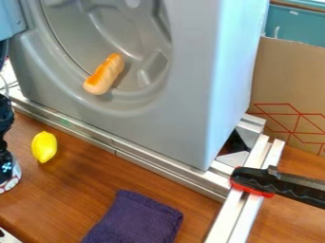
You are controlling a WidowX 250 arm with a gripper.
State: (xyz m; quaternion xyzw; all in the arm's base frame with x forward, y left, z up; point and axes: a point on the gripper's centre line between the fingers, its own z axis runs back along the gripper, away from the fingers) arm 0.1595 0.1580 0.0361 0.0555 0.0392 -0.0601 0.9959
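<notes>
At the left edge, the black gripper (5, 159) is mostly cut off by the view's border, with dark arm parts above it. Just to its right a yellow lemon (44, 146) lies on the brown wooden table (120, 176). A toy bread roll (104, 74), pale with an orange top, rests tilted inside the round opening of the grey toy washing machine (181, 107). A folded purple cloth (136, 219) lies at the front of the table. Whether the gripper holds anything cannot be seen.
Metal rails (162, 170) run along the machine's base, and others (244, 201) reach toward the front right. A black clamp with red pads (254, 180) crosses them. A cardboard box (291, 80) stands behind at right; a blue panel (9, 19) is at upper left.
</notes>
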